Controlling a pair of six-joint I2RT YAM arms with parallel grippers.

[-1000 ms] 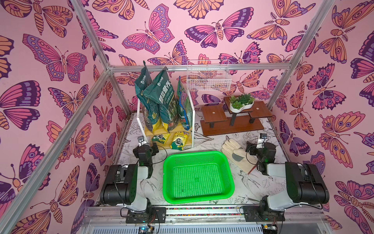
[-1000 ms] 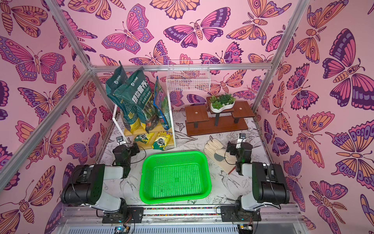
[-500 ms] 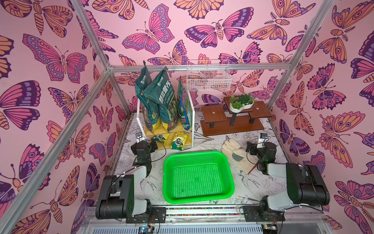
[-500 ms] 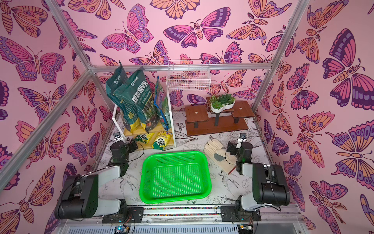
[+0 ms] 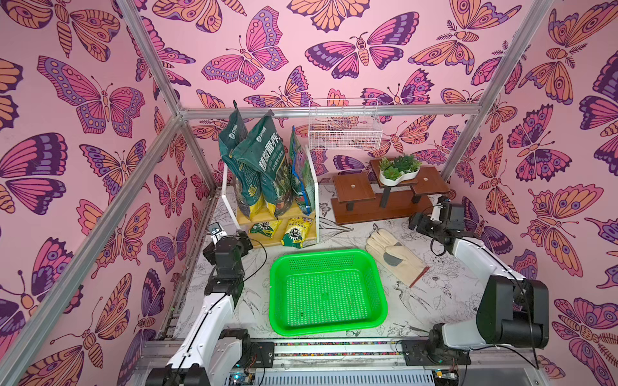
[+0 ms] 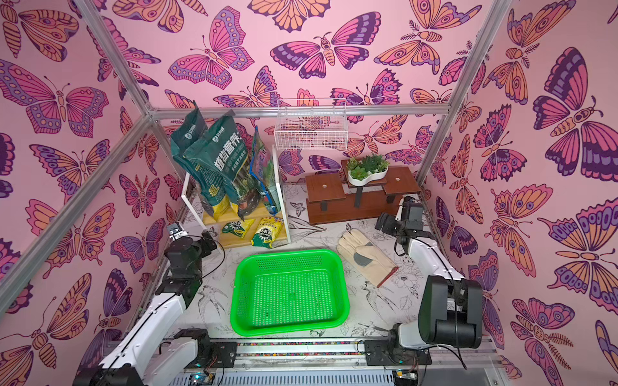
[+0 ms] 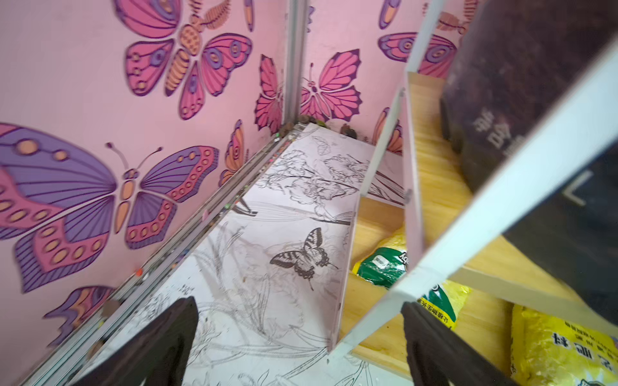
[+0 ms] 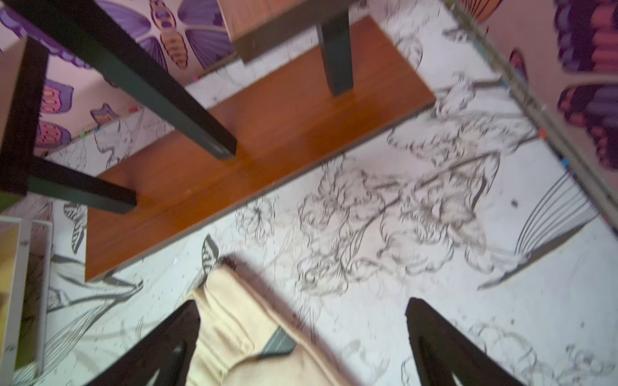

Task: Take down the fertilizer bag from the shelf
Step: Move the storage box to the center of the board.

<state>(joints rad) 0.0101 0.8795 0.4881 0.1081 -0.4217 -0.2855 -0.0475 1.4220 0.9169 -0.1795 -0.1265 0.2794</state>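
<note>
The shelf (image 5: 267,241) stands at the rear left of the surface (image 5: 434,300), close to the side wall. On its lower board lies the yellow fertilizer bag (image 5: 296,231), at the right end. Its long axis runs front to back, and its near end hangs over the board's front edge toward the green basket (image 5: 378,284). A smaller green-and-yellow pouch (image 5: 266,229) lies just beside it. On the upper board three tall bags (image 5: 264,167) stand upright, long axes vertical, printed faces turned to the front. My left claw (image 7: 297,304) is spread wide and empty, raised at the shelf's front left corner; I cannot tell whether it touches the frame. My right claw (image 8: 302,302) is likewise spread and empty, above the finger end of a cream glove (image 5: 394,257), near the brown stepped stand (image 5: 354,187) that carries a white planter (image 5: 398,173). The surface is white with black line drawings of flowers and birds. The walls (image 5: 67,100) are pink with butterflies. A white wire basket (image 5: 344,130) hangs on the rear rail.
</note>
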